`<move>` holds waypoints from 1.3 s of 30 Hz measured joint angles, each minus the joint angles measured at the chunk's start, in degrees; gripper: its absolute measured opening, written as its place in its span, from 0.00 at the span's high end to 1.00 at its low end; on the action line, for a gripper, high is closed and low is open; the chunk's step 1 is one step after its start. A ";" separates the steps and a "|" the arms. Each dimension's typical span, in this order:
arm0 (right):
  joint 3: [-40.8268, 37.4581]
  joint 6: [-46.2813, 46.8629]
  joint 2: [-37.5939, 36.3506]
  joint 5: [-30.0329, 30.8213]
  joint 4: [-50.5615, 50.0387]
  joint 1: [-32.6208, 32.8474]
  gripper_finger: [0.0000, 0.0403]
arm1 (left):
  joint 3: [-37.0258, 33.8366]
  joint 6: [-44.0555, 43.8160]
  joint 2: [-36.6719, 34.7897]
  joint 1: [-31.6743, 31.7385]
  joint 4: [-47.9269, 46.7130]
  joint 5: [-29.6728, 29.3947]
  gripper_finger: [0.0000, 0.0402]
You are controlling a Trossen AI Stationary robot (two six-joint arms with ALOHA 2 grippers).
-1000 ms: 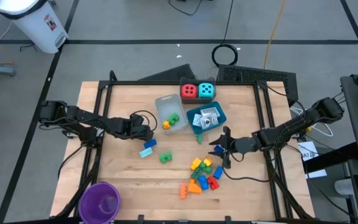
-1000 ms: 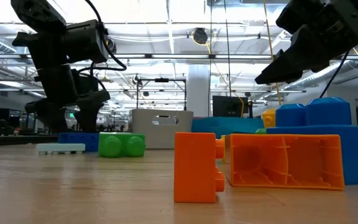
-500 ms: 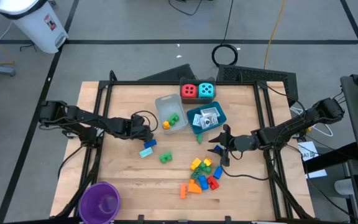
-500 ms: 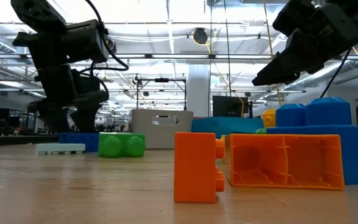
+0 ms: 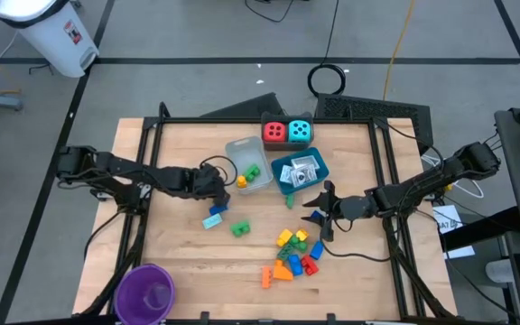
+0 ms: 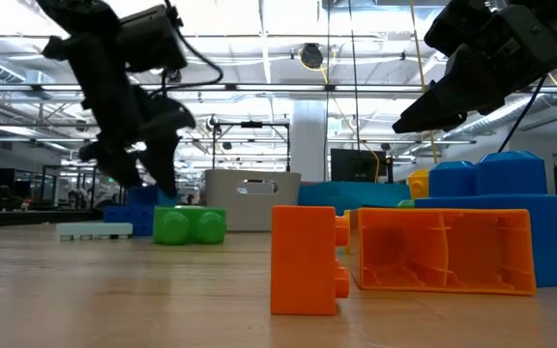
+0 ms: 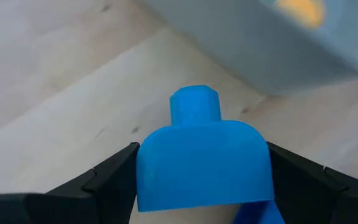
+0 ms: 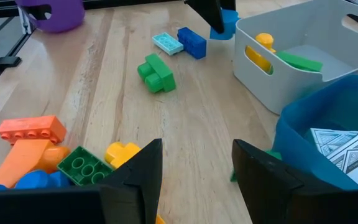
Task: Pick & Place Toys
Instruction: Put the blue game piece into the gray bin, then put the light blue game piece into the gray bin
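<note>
At the lower middle of the high view you have the loose pile of bricks [image 5: 293, 255]: orange, yellow, red, blue and green pieces lying close together on the wooden table [image 5: 179, 262]. The purple cup [image 5: 145, 291] stands at the lower left.

A little farther up, a green brick [image 5: 240, 228] lies alone left of the pile, and near it, up and to the left, a pale cyan flat plate [image 5: 214, 221] lies on the wood.

Your right gripper [image 5: 319, 217] sits right of centre, just above the pile, its two fingers standing apart with nothing between them; the right wrist view shows bare wood in the gap.

Your left gripper [image 5: 220, 191] is left of centre, by the lower left corner of the clear tray [image 5: 235, 150], and it is clamped on a blue brick [image 7: 202, 161], held off the table just before that tray.

Farther up, the clear tray holds a green and a yellow-orange brick [image 5: 240, 181]. Touching its right side, the blue tray [image 5: 321, 171] holds white printed packets [image 5: 302, 171].

At the top, the red die [image 5: 274, 132] and cyan die [image 5: 301, 132] stand side by side.
</note>
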 joint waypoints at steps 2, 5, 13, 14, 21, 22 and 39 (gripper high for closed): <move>0.00 0.00 0.00 0.00 0.00 0.00 0.59 | 1.35 0.96 0.00 -0.46 -0.02 -0.26 0.24; 0.00 0.00 0.00 -0.02 -0.02 0.00 0.59 | 3.26 2.55 0.00 -1.40 -0.01 -0.43 0.24; 0.00 0.00 0.00 -0.09 -0.02 0.00 0.59 | 9.02 9.84 0.00 -4.06 7.27 -1.64 0.24; 0.00 0.00 0.00 -0.09 -0.02 0.00 0.59 | 9.67 11.30 -0.01 -4.11 9.20 -2.46 0.24; 0.02 0.00 0.00 -0.09 0.00 0.00 0.59 | 11.57 18.97 -0.02 -1.07 15.57 -4.11 0.24; 0.00 0.00 0.02 -0.09 0.00 0.00 0.59 | 11.59 20.13 -0.02 -0.46 15.95 -4.11 0.24; 0.02 0.00 0.01 -0.10 0.00 0.00 0.59 | 11.59 21.61 0.00 3.81 18.38 -1.09 0.06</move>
